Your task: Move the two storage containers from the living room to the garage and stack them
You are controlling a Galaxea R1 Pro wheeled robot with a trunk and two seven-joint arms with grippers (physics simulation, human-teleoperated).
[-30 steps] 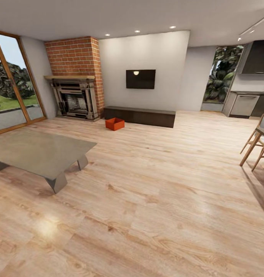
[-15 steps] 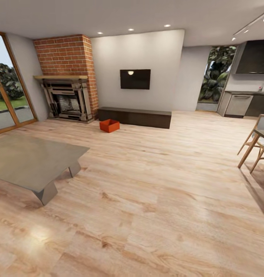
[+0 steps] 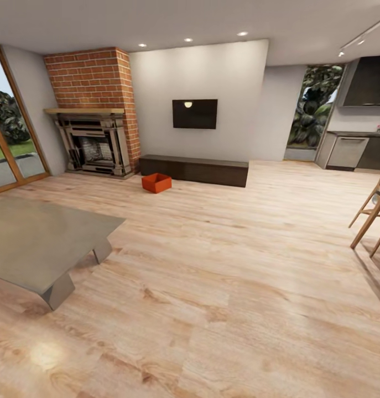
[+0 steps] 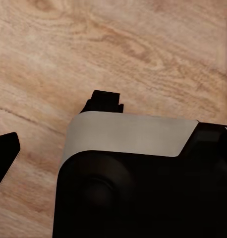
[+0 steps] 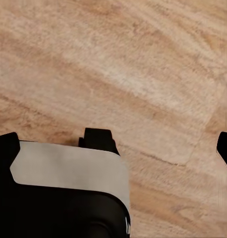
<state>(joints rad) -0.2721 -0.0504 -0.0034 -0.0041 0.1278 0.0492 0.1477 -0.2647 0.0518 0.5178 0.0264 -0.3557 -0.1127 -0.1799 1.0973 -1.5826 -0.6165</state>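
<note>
One orange-red storage container (image 3: 156,183) sits on the light wood planks of the living room, far ahead, just in front of the long dark bench (image 3: 194,169) and right of the brick fireplace (image 3: 93,110). The second container is out of view. In the left wrist view, my left gripper (image 4: 54,129) hangs over bare planks, its dark fingers spread with nothing between them. My right gripper (image 5: 162,144) is likewise open above the wood floor and holds nothing. Both are far from the container.
A grey coffee table (image 3: 40,243) stands near left. Wooden chair legs (image 3: 372,218) show at the right edge. A wall TV (image 3: 194,114) hangs above the bench, and kitchen cabinets (image 3: 350,152) lie far right. Open plank floor stretches ahead.
The whole head view has shifted: the camera has moved forward and turned a little, so the coffee table slid left and down. The container and furniture have not moved.
</note>
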